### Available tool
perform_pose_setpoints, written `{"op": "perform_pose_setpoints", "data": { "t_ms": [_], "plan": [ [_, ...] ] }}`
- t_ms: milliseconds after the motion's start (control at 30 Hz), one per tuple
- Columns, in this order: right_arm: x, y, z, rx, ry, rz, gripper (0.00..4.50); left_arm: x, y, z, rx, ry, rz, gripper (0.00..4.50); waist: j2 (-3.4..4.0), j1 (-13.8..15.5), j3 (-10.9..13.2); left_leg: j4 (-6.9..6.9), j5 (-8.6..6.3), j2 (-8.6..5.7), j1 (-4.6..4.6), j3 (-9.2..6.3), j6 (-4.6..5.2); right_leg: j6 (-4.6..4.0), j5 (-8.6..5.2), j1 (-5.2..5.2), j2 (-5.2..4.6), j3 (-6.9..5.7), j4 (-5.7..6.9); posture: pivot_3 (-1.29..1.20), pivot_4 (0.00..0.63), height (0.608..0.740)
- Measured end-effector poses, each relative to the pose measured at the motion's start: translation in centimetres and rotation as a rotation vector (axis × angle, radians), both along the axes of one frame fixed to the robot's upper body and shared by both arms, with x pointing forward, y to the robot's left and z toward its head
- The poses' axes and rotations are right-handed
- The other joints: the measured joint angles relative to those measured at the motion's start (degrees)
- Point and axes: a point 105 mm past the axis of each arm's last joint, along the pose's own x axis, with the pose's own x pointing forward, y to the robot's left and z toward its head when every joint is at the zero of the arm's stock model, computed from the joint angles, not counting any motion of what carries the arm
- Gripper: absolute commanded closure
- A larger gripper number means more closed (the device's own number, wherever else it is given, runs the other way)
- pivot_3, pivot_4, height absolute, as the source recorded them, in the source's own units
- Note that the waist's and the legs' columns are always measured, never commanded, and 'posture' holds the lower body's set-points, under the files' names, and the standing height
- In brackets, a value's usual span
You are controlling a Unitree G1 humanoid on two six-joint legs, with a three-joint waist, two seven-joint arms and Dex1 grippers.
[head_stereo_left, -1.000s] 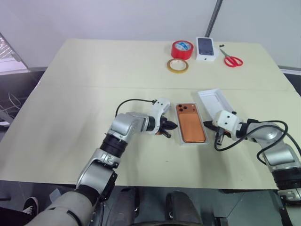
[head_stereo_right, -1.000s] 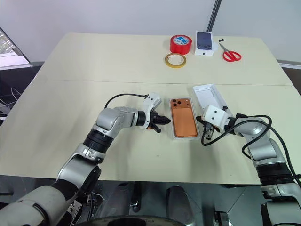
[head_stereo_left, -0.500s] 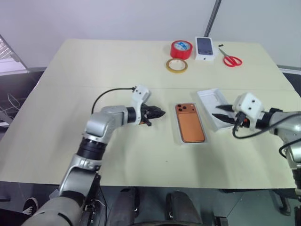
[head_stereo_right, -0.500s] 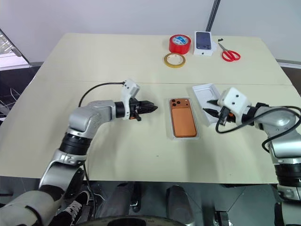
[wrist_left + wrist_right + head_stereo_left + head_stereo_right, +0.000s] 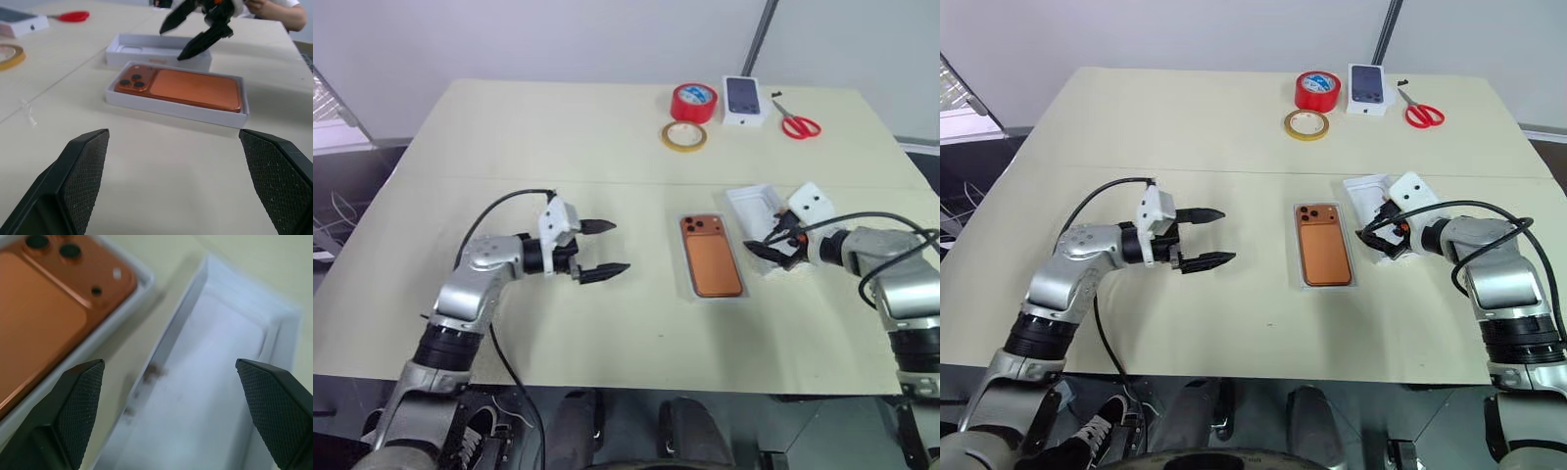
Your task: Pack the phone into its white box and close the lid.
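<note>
1. Flat copper-orange phone (image 5: 710,255) lying camera-up in shallow white cardboard box (image 5: 686,258), centre of beige counter (image 5: 509,157).
2. Left pincer (image 5: 599,247) spread wide, well left of it.
3. Right pincer (image 5: 766,244) spread over tall-walled white lid (image 5: 752,202), just right.

Both arms are built of rounded silver-grey metallic segments joined by black ribbed collars. Each wrist carries a white, blocky camera housing, fed by a black cable that loops free of the forearm. The left end effector (image 5: 594,249) and the right end effector (image 5: 1376,235) each bear two slender black fingers tapering to points. Seen close, the fingers (image 5: 80,183) have a fine cross-hatched, knurled inner surface. Small orange details sit at the right finger bases.
</note>
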Motion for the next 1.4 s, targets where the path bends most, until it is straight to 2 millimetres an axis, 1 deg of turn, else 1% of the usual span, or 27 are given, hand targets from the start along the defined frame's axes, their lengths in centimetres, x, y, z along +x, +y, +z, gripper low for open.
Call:
{"op": "perform_pose_setpoints", "data": {
  "t_ms": [133,233,333,400,467,567,633,667,700,933,1133,1400],
  "plan": [
    [-0.4,0.1,-0.3,-0.041,0.05,-0.013,0.02,-0.2,0.5,0.5,-0.024,-0.054,-0.005,0.03,0.05,-0.04,0.0,0.0,-0.03,0.0,0.0,0.0,0.05,0.0,0.0,0.0,0.0,0.0,0.02,0.0,0.15,0.728],
    [-0.8,0.1,-0.7,-0.022,0.098,-0.035,0.02,-0.4,0.6,0.3,-0.029,-0.07,0.001,0.03,0.05,-0.03,0.0,0.0,-0.04,0.0,-0.01,0.0,0.08,0.0,0.0,0.0,0.0,0.0,0.01,0.0,0.15,0.728],
    [-1.3,0.6,-1.1,0.016,0.155,-0.048,0.02,-0.5,0.5,-0.3,-0.045,-0.058,0.016,0.03,0.05,-0.12,0.0,-0.01,-0.04,0.01,-0.01,-0.01,0.08,0.0,0.0,-0.02,0.0,0.0,0.02,0.0,0.15,0.728],
    [-1.5,0.7,-1.0,0.011,0.162,-0.057,0.54,-0.4,0.4,-0.3,-0.055,-0.056,0.026,0.0,0.05,-0.11,0.0,0.0,-0.04,0.01,-0.01,-0.01,0.08,0.0,0.0,-0.02,0.0,0.0,0.03,0.0,0.15,0.728],
    [-1.6,0.9,-1.2,0.003,0.174,-0.059,1.3,-0.4,0.3,-0.3,-0.062,-0.058,0.035,0.0,0.05,-0.1,0.0,0.0,-0.05,0.01,-0.01,0.0,0.09,0.0,0.0,-0.02,0.0,0.0,0.02,0.0,0.15,0.728],
    [-2.3,1.0,-2.1,-0.007,0.209,-0.075,2.89,-0.4,0.2,-0.7,-0.066,-0.049,0.053,0.0,0.05,-0.04,0.0,-0.01,-0.05,0.01,-0.01,0.0,0.09,0.0,0.0,-0.02,0.0,0.0,0.02,0.0,0.15,0.728],
    [-2.4,1.0,-2.0,-0.012,0.209,-0.088,4.0,-0.4,0.2,-1.0,-0.06,-0.043,0.067,0.0,0.04,-0.09,-0.01,0.0,-0.05,0.02,-0.01,-0.01,0.09,0.0,0.0,-0.01,0.02,0.0,0.02,0.0,0.15,0.728],
    [-2.4,1.0,-2.0,-0.016,0.206,-0.099,4.38,-0.3,0.1,-1.0,-0.06,-0.045,0.073,0.0,0.04,-0.1,-0.02,0.01,-0.05,0.02,0.0,-0.01,0.09,0.0,0.0,0.0,0.02,0.0,0.03,0.0,0.15,0.728],
    [-2.3,1.0,-2.0,-0.015,0.206,-0.113,4.45,-0.4,0.1,-1.0,-0.06,-0.049,0.073,0.0,0.02,-0.11,-0.03,0.02,-0.05,0.02,0.0,-0.01,0.09,0.0,0.0,0.0,0.01,0.0,0.02,0.0,0.15,0.728],
    [-1.8,1.3,-1.9,0.02,0.211,-0.163,4.45,-0.3,0.0,-0.8,-0.063,-0.06,0.088,0.0,0.02,-0.58,-0.04,0.0,-0.05,0.03,0.01,-0.01,0.09,0.0,0.0,0.0,0.03,0.0,0.02,0.0,0.15,0.728],
    [-2.0,1.0,-2.0,0.049,0.223,-0.194,4.45,0.0,0.1,-0.4,-0.076,-0.07,0.105,0.0,0.02,-0.76,-0.04,0.0,-0.06,0.03,0.0,-0.01,0.1,0.0,0.0,0.01,0.02,0.0,0.02,0.0,0.15,0.728],
    [-2.2,1.0,-1.9,0.068,0.217,-0.211,4.45,0.0,-0.2,-0.7,-0.084,-0.059,0.1,0.0,0.02,-0.91,-0.04,-0.02,-0.06,0.03,-0.01,-0.01,0.11,0.0,0.0,0.0,0.03,-0.01,0.0,0.0,0.15,0.728]
  ]
}}
